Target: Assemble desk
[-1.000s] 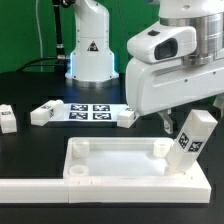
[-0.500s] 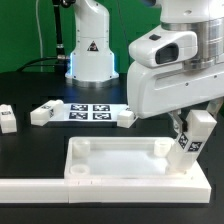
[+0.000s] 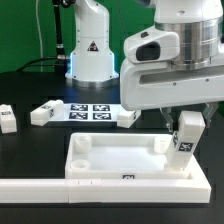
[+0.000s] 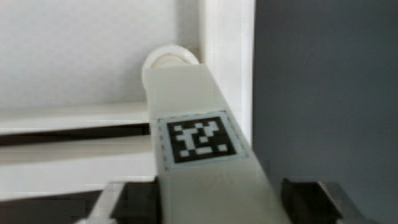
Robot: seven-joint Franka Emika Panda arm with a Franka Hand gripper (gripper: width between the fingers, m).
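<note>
White leg (image 3: 186, 135), clamped in the hand (image 3: 186, 118), is still tilted, lower end over a corner socket (image 4: 173, 57) of the desk top (image 3: 110, 143), exterior view's right.

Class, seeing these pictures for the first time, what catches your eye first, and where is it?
A white leg with a black-and-white tag, gripped between the fingers, hangs at the exterior view's right, above the right end of the desk top. Behind it, two loose legs flank the marker board.
</note>
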